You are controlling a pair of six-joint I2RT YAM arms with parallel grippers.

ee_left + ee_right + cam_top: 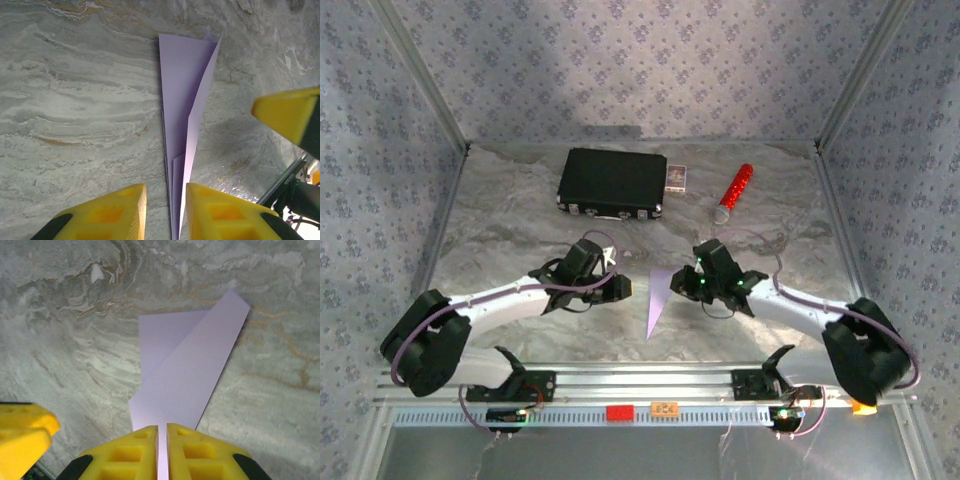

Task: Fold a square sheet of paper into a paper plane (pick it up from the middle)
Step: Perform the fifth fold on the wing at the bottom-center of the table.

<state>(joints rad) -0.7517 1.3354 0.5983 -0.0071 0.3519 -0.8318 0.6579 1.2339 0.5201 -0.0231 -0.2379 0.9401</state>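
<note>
Two pincers meet at the middle of the top view, one on either side of the paper plane (658,298). The plane lies on the marbled worktop (510,225) with its wide end toward the upper part of the frame and its point toward the lower edge. The left pincer (166,195) stands slightly spread: its wrist view shows a clear gap between the yellow fingers (107,212) at the bottom of the frame, and the narrow end of the plane runs down into that gap. The right pincer (162,432) is almost pressed together, with only a thin slit where lilac paper shows; whether it pinches the paper I cannot tell. In the upper part of the top view, well apart from the plane, lie a black case (612,183), a small box (677,177) just beside its right end, and a red-and-silver tube (732,193).
</note>
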